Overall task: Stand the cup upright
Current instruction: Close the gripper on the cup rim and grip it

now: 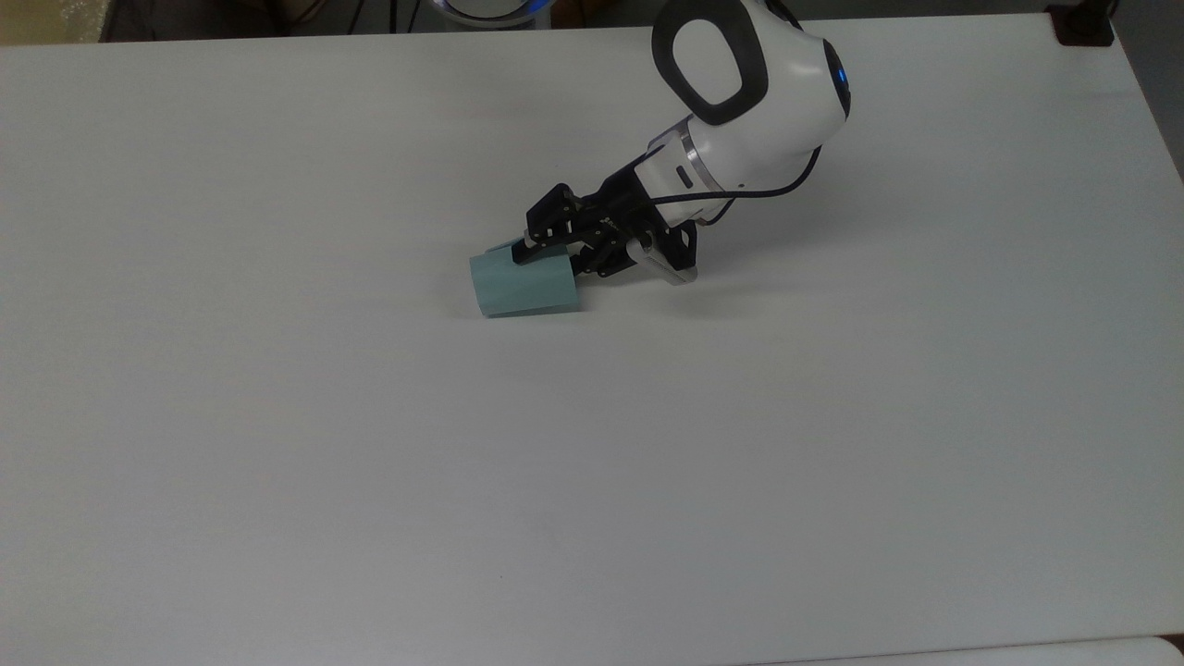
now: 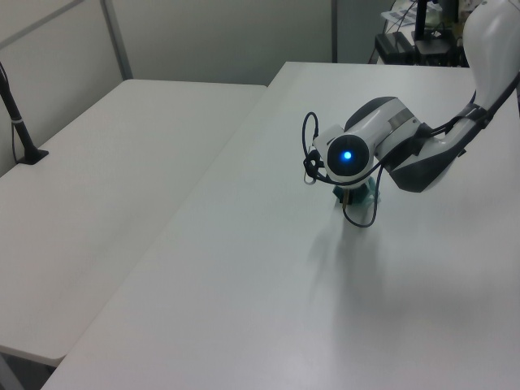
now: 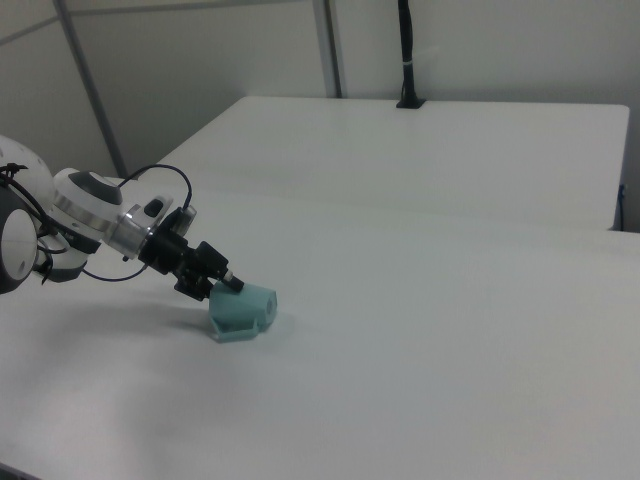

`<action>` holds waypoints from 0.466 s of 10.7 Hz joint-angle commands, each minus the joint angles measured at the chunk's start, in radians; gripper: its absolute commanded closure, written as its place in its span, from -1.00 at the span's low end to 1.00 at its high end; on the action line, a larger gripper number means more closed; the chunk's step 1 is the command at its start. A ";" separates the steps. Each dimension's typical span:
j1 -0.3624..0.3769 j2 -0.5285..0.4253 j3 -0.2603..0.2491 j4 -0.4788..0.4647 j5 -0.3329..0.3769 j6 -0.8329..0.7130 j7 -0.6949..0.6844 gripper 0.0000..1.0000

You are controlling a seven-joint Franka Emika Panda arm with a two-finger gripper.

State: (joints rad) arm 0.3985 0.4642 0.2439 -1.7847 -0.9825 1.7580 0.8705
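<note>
- The cup (image 1: 524,285) is being kept on its side near the middle of the table (image 1: 277,462), toward the far edge in the top view.
- Its rim is being closed on by the gripper (image 1: 553,258), whose fingers are narrowing around it.

The arm slants low, its pincer (image 1: 555,254) still more than half open.

Lighting was even and diffuse, from overhead. The white table (image 1: 277,462) read bright without glare in the top view, with a grey-green cast toward its near edge. Soft shadows lay beneath the arm (image 1: 749,102) and the cup (image 1: 523,285). The left view showed a blue indicator light (image 2: 347,155) glowing. Detail was slightly soft throughout.
</note>
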 commanded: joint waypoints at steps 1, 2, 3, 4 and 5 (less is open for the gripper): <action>0.013 -0.013 -0.009 -0.002 -0.012 0.008 0.024 1.00; 0.013 -0.010 -0.011 -0.004 -0.011 0.008 0.021 1.00; 0.013 -0.010 -0.011 -0.005 -0.016 0.008 0.019 1.00; 0.013 -0.010 -0.009 -0.005 -0.016 0.006 0.018 1.00; 0.014 -0.006 -0.009 -0.007 -0.016 0.006 0.018 1.00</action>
State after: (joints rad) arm 0.3993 0.4450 0.2436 -1.7810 -0.9998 1.7408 0.8725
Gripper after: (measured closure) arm 0.806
